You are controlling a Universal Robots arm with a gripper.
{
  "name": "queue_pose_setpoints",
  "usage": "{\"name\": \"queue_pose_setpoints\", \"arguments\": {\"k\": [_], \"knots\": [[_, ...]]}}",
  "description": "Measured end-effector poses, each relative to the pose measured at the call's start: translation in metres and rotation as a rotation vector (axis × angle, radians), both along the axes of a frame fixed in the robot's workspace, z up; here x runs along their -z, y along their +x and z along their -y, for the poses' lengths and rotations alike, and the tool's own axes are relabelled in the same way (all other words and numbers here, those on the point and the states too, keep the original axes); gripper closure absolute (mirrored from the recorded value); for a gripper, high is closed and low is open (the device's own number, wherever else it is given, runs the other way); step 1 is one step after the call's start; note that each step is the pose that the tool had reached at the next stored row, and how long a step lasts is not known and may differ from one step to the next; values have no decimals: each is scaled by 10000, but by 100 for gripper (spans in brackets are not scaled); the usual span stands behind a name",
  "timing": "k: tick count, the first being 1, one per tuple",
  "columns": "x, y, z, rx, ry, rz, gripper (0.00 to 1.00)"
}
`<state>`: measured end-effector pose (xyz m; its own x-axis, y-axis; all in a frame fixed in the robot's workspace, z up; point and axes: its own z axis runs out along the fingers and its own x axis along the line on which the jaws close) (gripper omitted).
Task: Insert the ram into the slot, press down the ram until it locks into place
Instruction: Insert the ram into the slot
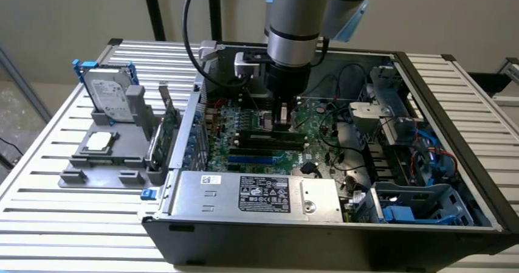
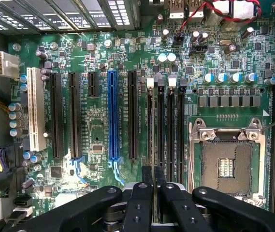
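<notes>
We see the arm reaching down into the open case, its gripper low over the board and just above the memory slots. In the wrist view the gripper is closed to a thin slit, with the two fingers nearly touching. Whether the ram sits in that slit, we cannot tell. The slit lines up with the bank of four slots running straight out beyond the fingertips. In the exterior view a long dark strip lies directly beneath the gripper among those slots, and we cannot tell whether it is the ram seated on edge or a bare slot. On one side of the slots, as the wrist view shows them, lies the empty processor socket; on the other side stand the longer card slots, one of them blue. Nearer the exterior camera than the gripper, the power supply lies along the case wall. Well apart from the gripper, toward the exterior view's left and outside the case, a grey fixture on the slatted desk holds a hard drive upright, and a green card stands on edge just beside the case wall.
</notes>
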<state>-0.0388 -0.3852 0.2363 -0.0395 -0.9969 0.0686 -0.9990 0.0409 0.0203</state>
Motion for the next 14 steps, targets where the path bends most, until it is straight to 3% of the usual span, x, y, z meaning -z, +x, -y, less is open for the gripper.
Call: {"name": "queue_pose_setpoints", "arguments": {"k": [14], "knots": [[43,-2,-1,-14,-4,0,87]]}}
